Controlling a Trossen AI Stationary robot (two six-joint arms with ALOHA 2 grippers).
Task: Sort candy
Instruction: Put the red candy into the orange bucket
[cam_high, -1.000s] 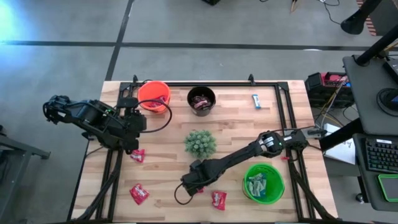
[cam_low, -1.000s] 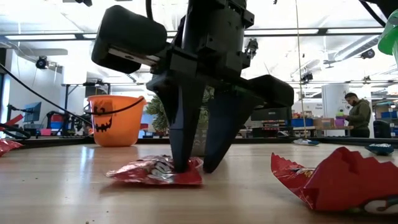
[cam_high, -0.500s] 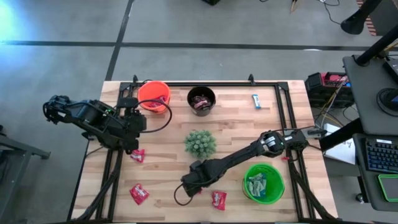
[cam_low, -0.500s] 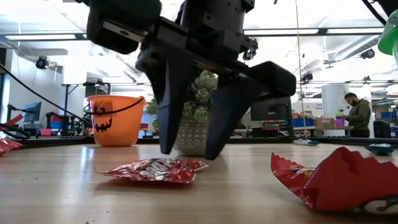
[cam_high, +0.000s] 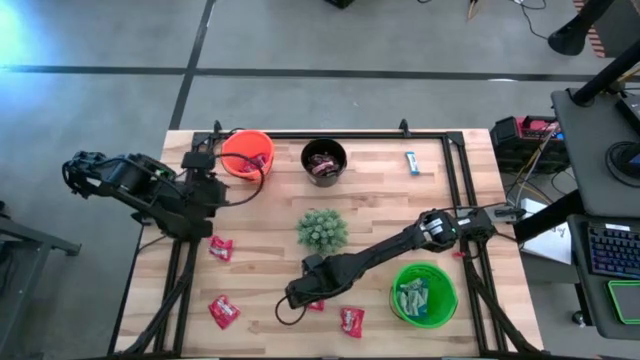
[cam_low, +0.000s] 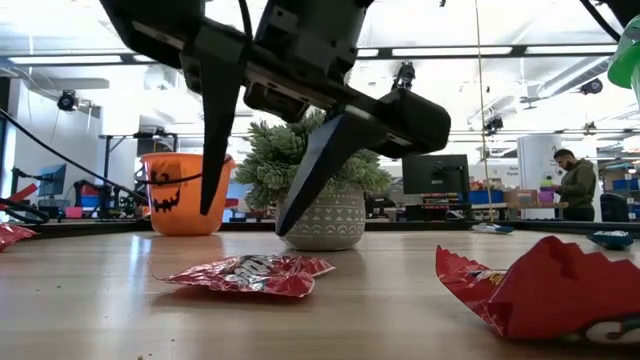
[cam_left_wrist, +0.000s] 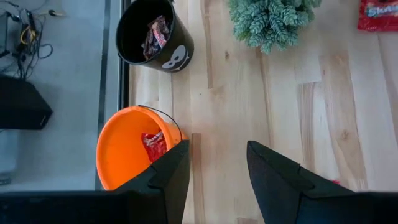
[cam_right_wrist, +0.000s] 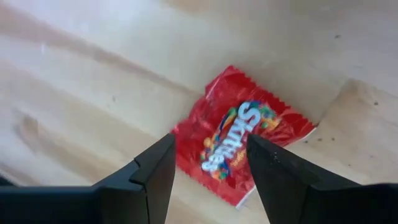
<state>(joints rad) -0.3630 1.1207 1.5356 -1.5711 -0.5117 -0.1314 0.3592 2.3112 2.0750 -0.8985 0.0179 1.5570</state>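
My right pincer (cam_low: 255, 215) hangs just above the desk (cam_high: 400, 200), fingers (cam_right_wrist: 152, 171) apart and empty. A red candy (cam_right_wrist: 239, 146) lies flat on the desk directly below it, not touching either finger. A second red candy (cam_low: 545, 290) lies beside it, toward the green bucket (cam_high: 424, 293). The plant (cam_low: 310, 185) stands just beyond my right pincer. My left pincer (cam_left_wrist: 214, 177) hovers near the orange bucket (cam_left_wrist: 134, 149), fingers apart and empty. One red candy (cam_left_wrist: 153, 145) lies inside that bucket. The black bucket (cam_left_wrist: 152, 34), farther off, holds dark candies (cam_left_wrist: 157, 36).
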